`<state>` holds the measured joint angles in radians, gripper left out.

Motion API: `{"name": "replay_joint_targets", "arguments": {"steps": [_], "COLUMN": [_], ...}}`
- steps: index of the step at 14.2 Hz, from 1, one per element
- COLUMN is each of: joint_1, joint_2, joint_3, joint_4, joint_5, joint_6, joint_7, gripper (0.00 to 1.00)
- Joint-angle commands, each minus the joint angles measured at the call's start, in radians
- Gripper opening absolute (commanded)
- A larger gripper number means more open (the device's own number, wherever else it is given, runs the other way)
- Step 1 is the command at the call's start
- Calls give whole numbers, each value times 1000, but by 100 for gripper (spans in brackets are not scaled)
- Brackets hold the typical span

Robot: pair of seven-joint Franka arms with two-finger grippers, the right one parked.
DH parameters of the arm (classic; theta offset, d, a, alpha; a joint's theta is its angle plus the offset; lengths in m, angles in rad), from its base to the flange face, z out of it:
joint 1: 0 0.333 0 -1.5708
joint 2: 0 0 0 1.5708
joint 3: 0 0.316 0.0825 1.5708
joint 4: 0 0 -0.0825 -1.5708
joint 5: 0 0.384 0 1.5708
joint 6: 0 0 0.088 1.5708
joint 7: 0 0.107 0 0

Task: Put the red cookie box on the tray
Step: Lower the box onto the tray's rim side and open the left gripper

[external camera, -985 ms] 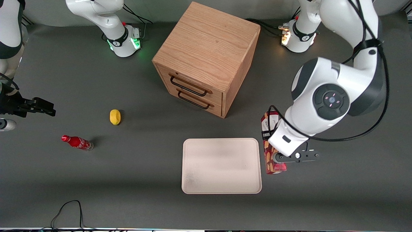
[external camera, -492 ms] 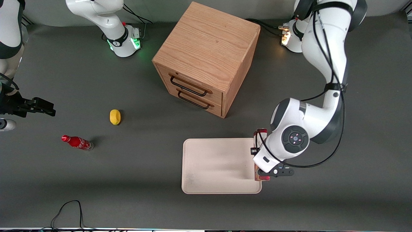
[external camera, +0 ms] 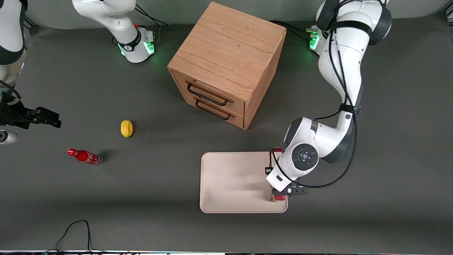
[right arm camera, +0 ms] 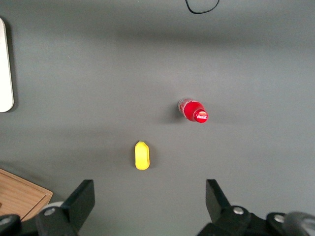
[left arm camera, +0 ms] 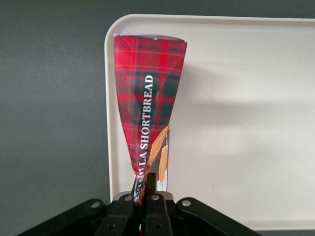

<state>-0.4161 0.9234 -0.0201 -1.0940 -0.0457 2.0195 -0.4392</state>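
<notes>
The red cookie box (left arm camera: 147, 98) is a slim tartan carton, pinched flat where my left gripper (left arm camera: 146, 189) is shut on its end. In the front view the gripper (external camera: 278, 188) hangs over the tray (external camera: 233, 180), along the tray's short edge toward the working arm's end. The wrist hides most of the box (external camera: 279, 197) there; only its two ends show, inside the rim. The tray (left arm camera: 236, 123) is pale cream with a low rim. A shadow falls on it beside the box. Whether the box rests on the tray I cannot tell.
A wooden two-drawer cabinet (external camera: 226, 60) stands farther from the front camera than the tray. A yellow object (external camera: 126, 128) and a small red soda bottle (external camera: 85, 156) lie toward the parked arm's end. A black cable (external camera: 74, 230) loops at the table's near edge.
The left arm carried the box sideways from the bare table beside the tray to a place over the tray's edge, and the wrist dropped lower. The gripper stayed shut on the box.
</notes>
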Motion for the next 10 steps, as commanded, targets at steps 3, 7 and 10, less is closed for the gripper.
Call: {"name": "replay_joint_targets", "arguments": {"steps": [3, 7, 10], "joint_1": [-9, -7, -7], "joint_2": [3, 0, -20], "joint_3": [11, 11, 11], "joint_4": [3, 3, 3], "joint_5": [7, 10, 10], "joint_6": [15, 13, -7], "joint_7": [-23, -23, -27], "gripper": [0, 69, 100]}}
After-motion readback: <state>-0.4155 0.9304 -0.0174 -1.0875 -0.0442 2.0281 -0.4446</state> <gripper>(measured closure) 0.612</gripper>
